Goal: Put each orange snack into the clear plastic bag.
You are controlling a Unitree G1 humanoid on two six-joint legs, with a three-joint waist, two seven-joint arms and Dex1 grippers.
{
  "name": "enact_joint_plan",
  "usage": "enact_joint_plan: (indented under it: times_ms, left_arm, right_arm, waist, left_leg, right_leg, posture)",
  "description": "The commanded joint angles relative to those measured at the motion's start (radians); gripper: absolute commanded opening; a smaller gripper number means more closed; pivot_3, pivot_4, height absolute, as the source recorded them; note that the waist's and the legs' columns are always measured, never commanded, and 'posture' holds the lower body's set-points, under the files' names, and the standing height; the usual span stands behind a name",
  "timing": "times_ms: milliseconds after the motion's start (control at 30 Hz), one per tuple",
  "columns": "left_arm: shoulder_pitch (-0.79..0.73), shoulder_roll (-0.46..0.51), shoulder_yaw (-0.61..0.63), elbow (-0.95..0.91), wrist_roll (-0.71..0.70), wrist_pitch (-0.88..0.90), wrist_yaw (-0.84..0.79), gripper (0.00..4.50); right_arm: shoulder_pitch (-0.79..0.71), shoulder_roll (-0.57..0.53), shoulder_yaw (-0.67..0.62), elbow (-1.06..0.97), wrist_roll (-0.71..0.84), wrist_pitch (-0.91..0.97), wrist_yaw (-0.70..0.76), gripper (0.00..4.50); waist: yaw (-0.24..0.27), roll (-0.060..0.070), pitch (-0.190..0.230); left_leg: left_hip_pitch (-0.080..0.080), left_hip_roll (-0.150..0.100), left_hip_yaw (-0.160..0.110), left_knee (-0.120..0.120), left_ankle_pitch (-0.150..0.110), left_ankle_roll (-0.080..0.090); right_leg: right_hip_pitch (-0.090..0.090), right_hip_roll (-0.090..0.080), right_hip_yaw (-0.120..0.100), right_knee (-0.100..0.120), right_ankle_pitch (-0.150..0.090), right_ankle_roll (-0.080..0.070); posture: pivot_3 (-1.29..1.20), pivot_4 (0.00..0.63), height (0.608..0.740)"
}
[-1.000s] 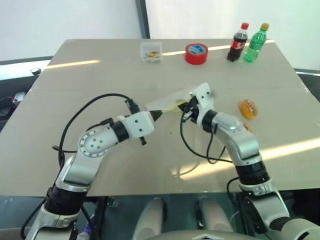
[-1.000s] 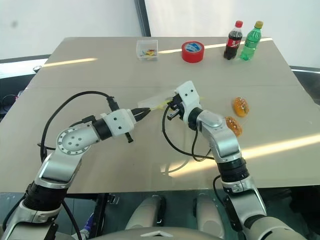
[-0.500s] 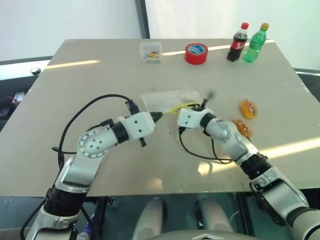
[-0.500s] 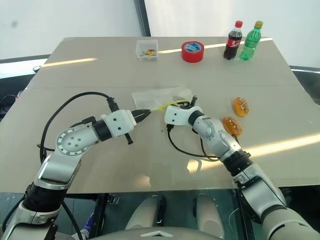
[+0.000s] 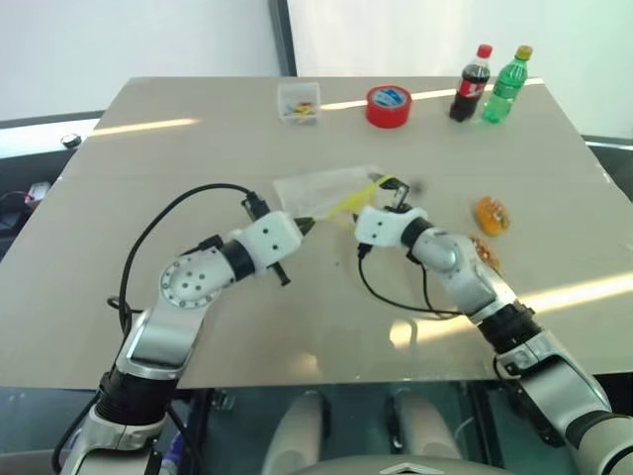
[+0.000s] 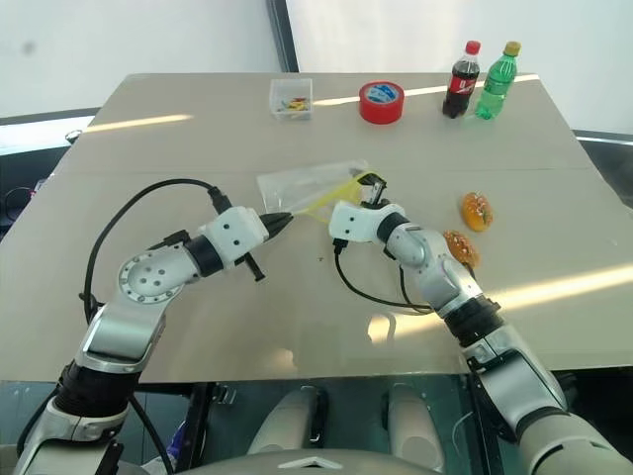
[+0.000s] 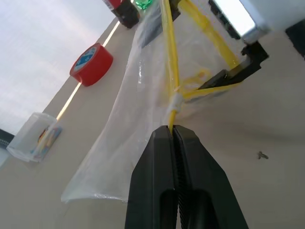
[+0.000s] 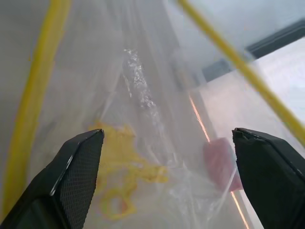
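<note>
Two snacks (image 5: pixel 492 215) (image 5: pixel 482 254) lie on the counter (image 5: pixel 148 178), off to the right pincer's (image 6: pixel 372 187) outer side, unbagged. Left wrist view: left pincer (image 7: pixel 172 132) clenched on the bag's (image 7: pixel 138 109) yellow strip; a slip would collapse the mouth. Right wrist view: right pincer (image 8: pixel 167 167) spread wide inside the mouth, grasping nothing; pulling out could snag and drag it.

Left gripper (image 7: pixel 172 131) clamped shut; right gripper (image 8: pixel 167 143) spread wide.

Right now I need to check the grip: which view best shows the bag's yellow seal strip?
Left wrist view: the left end effector pinches the yellow seal strip up close. Eye views show it small; the right wrist view shows only stretches.
</note>
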Motion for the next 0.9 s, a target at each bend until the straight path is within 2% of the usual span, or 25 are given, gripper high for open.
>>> enact_joint_plan:
  times_ms: [33, 100, 233, 433, 567, 833, 900]
  left_arm:
    - [-0.020, 0.003, 0.043, 0.021, 0.000, 0.012, 0.027, 0.00]
    - [-0.031, 0.002, 0.042, 0.043, 0.007, 0.007, 0.037, 0.00]
    - [-0.055, -0.018, 0.032, 0.058, 0.010, 0.005, 0.050, 0.00]
    - [-0.069, -0.035, 0.017, 0.079, 0.014, -0.012, 0.047, 0.00]
    - [-0.079, -0.047, 0.004, 0.090, 0.010, -0.017, 0.041, 0.00]
    - [-0.084, -0.052, -0.009, 0.090, 0.006, -0.029, 0.030, 0.00]
    - [-0.085, -0.053, -0.007, 0.087, 0.005, -0.028, 0.028, 0.00]
  right_arm:
    - [0.065, -0.019, -0.091, -0.163, 0.133, 0.041, 0.098, 4.45]
    - [0.121, -0.033, -0.139, -0.268, 0.225, 0.072, 0.160, 4.45]
    - [0.234, -0.051, -0.249, -0.460, 0.338, 0.275, 0.208, 4.45]
    - [0.446, -0.103, -0.454, -0.697, 0.419, 0.627, 0.192, 4.45]
    - [0.528, -0.134, -0.529, -0.715, 0.451, 0.715, 0.188, 4.45]
    - [0.533, -0.096, -0.575, -0.587, 0.531, 0.773, 0.157, 4.45]
    - [0.531, -0.092, -0.582, -0.567, 0.557, 0.777, 0.162, 3.91]
  waist:
    - [0.001, 0.000, 0.000]
    - [0.003, 0.000, 0.000]
    - [0.004, 0.000, 0.000]
    - [0.013, 0.000, 0.000]
    - [0.009, 0.000, 0.000]
    - [0.004, 0.000, 0.000]
    - [0.004, 0.000, 0.000]
  left_leg:
    - [0.000, 0.000, 0.000, 0.000, 0.000, 0.000]
    - [0.000, 0.000, 0.000, 0.000, 0.000, 0.000]
    - [0.000, 0.000, -0.001, 0.001, 0.000, 0.000]
    - [-0.001, 0.000, -0.002, 0.001, 0.000, 0.001]
    - [0.001, 0.000, -0.001, 0.001, 0.000, 0.001]
    - [0.001, 0.000, -0.001, 0.001, 0.000, 0.001]
    - [0.001, 0.000, -0.001, 0.002, 0.000, 0.001]
  right_leg:
    - [0.000, 0.000, 0.000, 0.000, 0.000, 0.000]
    - [0.001, 0.000, 0.000, 0.000, 0.000, 0.000]
    - [0.001, -0.001, -0.001, 0.000, 0.000, 0.000]
    - [0.002, -0.001, -0.002, 0.000, 0.000, 0.000]
    - [0.003, -0.001, -0.001, 0.000, 0.000, 0.000]
    - [0.003, 0.000, -0.001, 0.000, 0.000, 0.000]
    - [0.003, -0.001, -0.001, 0.000, 0.000, 0.000]
  posture:
    - [0.00, 0.150, 0.740]
    - [0.00, 0.150, 0.740]
    - [0.00, 0.150, 0.740]
    - [0.00, 0.150, 0.740]
    - [0.00, 0.150, 0.740]
    - [0.00, 0.150, 0.740]
    - [0.00, 0.150, 0.740]
